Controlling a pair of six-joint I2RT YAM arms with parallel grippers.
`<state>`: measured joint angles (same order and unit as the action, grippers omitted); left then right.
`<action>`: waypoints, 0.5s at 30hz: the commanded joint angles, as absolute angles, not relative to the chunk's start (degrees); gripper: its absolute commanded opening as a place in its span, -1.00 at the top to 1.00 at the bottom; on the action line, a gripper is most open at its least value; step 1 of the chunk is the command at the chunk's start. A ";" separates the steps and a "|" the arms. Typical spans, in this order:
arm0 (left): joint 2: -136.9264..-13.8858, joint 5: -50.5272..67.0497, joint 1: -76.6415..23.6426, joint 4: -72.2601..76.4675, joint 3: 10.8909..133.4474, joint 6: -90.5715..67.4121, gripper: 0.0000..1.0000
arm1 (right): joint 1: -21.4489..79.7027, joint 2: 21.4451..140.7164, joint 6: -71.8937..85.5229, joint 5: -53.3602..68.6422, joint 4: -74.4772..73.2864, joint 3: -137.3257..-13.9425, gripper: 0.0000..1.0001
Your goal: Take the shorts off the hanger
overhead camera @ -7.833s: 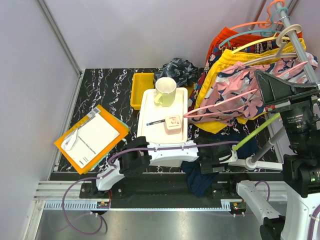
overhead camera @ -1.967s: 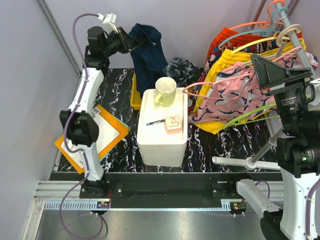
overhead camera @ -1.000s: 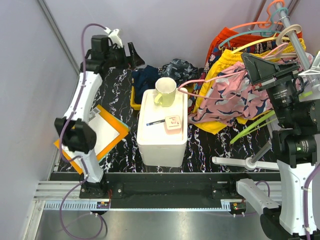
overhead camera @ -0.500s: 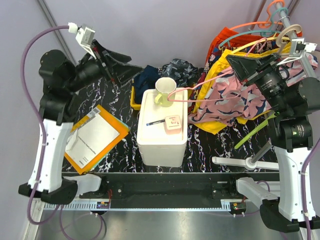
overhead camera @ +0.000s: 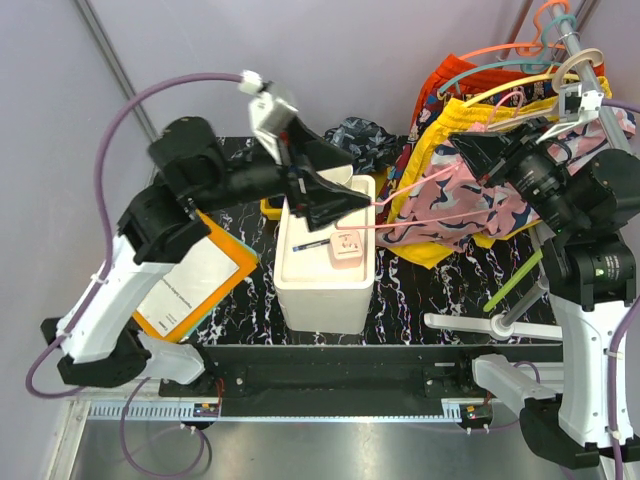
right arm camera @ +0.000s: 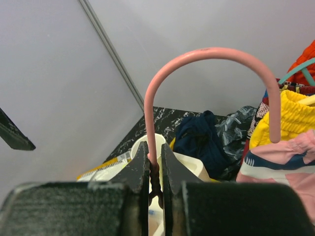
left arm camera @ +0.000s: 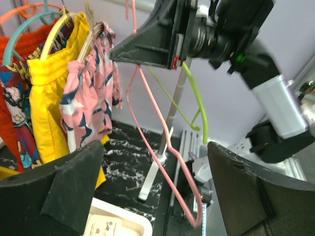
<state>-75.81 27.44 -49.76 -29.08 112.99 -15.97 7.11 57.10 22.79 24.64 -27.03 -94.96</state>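
Right pincer (right arm camera: pixel 155 153): clamped narrow on the neck of the pink hanger (right arm camera: pixel 211 51), just under the hook. I grip there so the frame hangs free below and I can steer it by the stem.

Left pincer (left arm camera: pixel 155 147): jaws spread wide, nothing held. It hovers above the white box (overhead camera: pixel 325 280), facing the rack (left arm camera: pixel 174 103), with the hanger's frame lined up in the gap. I judge the width is there to take the frame, or whatever cloth I go for next.

In the left wrist view the pink hanger looks bare.

Navy shorts (right arm camera: pixel 197 137) lie heaped at the back of the table (overhead camera: pixel 440 290), touching the charcoal marbled shorts (right arm camera: pixel 231 130) beside them. Both are off any hanger.

Floral pair (left arm camera: pixel 93 93) and yellow pair (left arm camera: pixel 49 108) hang on the rack and are not mine to take. Green hanger (left arm camera: pixel 197 98) dangles by the rack, also bare.

Judgement: the stripping looks done. What remains is parting with the hanger.
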 commanded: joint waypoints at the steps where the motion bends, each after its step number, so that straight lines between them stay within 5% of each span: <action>1: -77.87 13.37 -57.38 -36.47 117.78 -5.28 -0.79 | 6.94 56.08 18.20 22.94 -30.32 -98.35 1.00; 9: -76.20 6.77 -62.57 -37.97 113.30 -1.85 -0.64 | 7.03 55.11 17.23 22.15 -32.96 -99.23 1.00; 15: -76.11 6.15 -63.46 -38.06 112.06 -2.63 -0.08 | 7.03 54.40 17.31 21.36 -33.66 -99.32 1.00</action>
<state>-77.08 8.56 -62.76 -38.54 111.92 -3.38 7.11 55.09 17.98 22.87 -33.74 -97.19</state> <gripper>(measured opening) 0.608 0.093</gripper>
